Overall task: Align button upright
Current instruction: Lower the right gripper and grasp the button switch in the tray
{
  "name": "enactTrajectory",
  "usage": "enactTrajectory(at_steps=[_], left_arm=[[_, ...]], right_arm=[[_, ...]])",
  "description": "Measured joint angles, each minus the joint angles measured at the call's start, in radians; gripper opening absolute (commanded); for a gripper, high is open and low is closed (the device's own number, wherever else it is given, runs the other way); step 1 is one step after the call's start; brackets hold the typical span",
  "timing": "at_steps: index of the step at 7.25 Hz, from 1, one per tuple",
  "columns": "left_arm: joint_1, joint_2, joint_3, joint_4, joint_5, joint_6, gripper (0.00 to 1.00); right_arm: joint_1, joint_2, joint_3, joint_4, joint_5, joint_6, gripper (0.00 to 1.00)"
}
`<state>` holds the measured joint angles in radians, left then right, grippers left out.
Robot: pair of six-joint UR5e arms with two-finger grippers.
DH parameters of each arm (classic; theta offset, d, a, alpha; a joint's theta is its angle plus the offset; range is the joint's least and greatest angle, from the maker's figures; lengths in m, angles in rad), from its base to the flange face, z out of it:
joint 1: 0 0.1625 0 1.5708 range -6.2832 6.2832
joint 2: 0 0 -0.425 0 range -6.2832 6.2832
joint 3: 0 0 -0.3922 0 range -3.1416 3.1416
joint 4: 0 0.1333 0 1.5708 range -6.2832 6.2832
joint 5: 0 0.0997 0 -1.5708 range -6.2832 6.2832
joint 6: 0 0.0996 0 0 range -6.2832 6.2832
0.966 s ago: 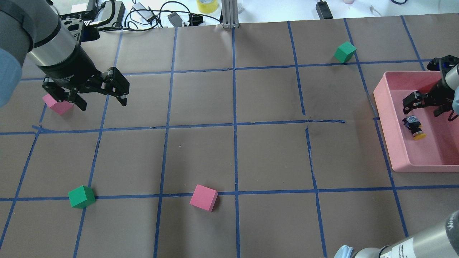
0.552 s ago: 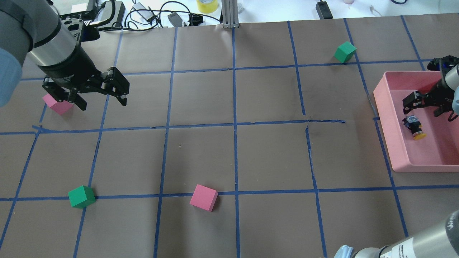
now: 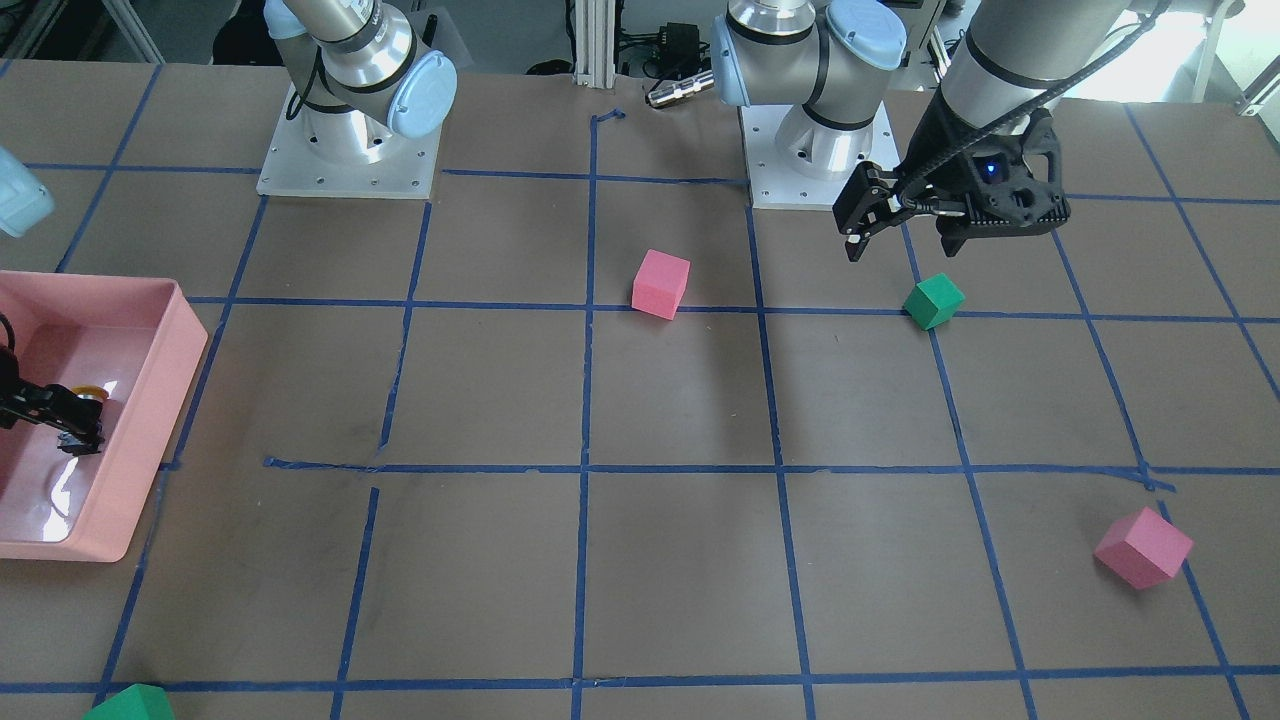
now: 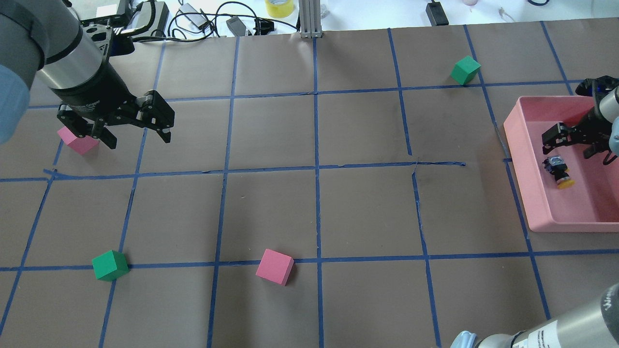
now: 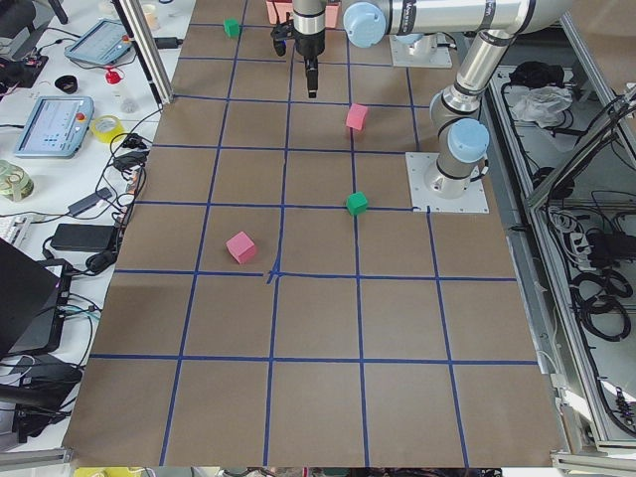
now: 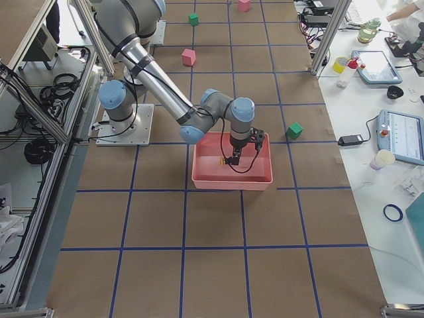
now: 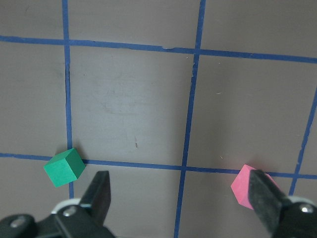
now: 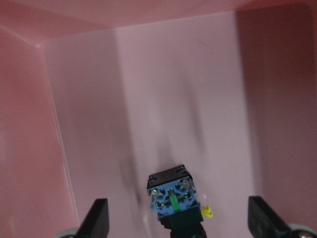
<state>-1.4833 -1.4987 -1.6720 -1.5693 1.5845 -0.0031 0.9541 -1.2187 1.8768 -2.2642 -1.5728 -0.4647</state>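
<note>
Pink tray [image 4: 515, 145] holds the button [image 4: 560, 171] on its side. The right gripper [image 4: 578, 152] hangs over it, spread wide and empty; the left gripper [image 4: 139, 140] gapes too.

One camera hangs behind the robot, high up, and looks down on most of the desk [image 4: 338, 208]. Another sits across the desk and looks back at the robot. One more stands at each end of the desk, far off, looking along it. A tiny camera rides on each wrist, very close. The left one sees a green cube [image 7: 63, 167] and a pink cube [image 7: 242, 184]. The right one looks into the pink tray [image 8: 29, 124] at the button [image 8: 173, 198]. Tray and button show from behind too.
</note>
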Motion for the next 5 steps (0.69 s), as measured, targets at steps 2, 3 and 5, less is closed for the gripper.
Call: enactTrajectory(at_steps=[2, 3, 5], left_arm=[[0.000, 0.000, 0.000, -0.001, 0.000, 0.000, 1.00], [0.000, 0.000, 0.000, -0.001, 0.000, 0.000, 1.00], [0.000, 0.000, 0.000, -0.002, 0.000, 0.000, 1.00]], right_arm=[[0.000, 0.019, 0.003, -0.001, 0.007, -0.096, 1.00], [0.000, 0.026, 0.003, -0.001, 0.007, -0.127, 1.00], [0.000, 0.031, 0.004, -0.001, 0.007, -0.150, 0.98]])
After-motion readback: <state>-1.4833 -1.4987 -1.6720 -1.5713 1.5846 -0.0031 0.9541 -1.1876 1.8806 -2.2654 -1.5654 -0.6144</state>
